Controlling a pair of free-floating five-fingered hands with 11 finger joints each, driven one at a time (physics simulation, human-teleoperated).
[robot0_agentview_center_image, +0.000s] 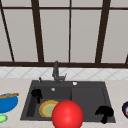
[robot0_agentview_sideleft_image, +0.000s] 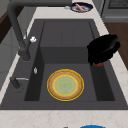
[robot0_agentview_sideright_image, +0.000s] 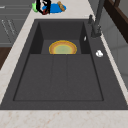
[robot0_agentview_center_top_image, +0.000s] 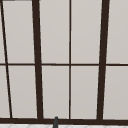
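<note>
My left hand (robot0_agentview_center_image: 36, 93) hovers over the left side of the dark sink (robot0_agentview_center_image: 87, 98), fingers curled round a small red thing (robot0_agentview_center_image: 38, 100) that sticks out beneath it. The left side view shows this hand (robot0_agentview_sideleft_image: 103, 48) large above the sink's front rim, the red thing (robot0_agentview_sideleft_image: 98, 64) under it. In the right side view the hand (robot0_agentview_sideright_image: 42, 5) is far off by the blue bowl. My right hand (robot0_agentview_center_image: 104, 112) hangs open at the front right corner of the sink, holding nothing. A big red ball (robot0_agentview_center_image: 67, 114) sits low in the front view, covering part of a yellow plate (robot0_agentview_center_image: 45, 108).
The yellow plate (robot0_agentview_sideleft_image: 65, 85) with a green middle lies flat in the left basin. A dark faucet (robot0_agentview_center_image: 56, 72) stands behind the sink. On the left counter are a blue bowl (robot0_agentview_center_image: 7, 103) and a green thing (robot0_agentview_center_image: 2, 118). A dark dish (robot0_agentview_center_image: 125, 109) sits at the right.
</note>
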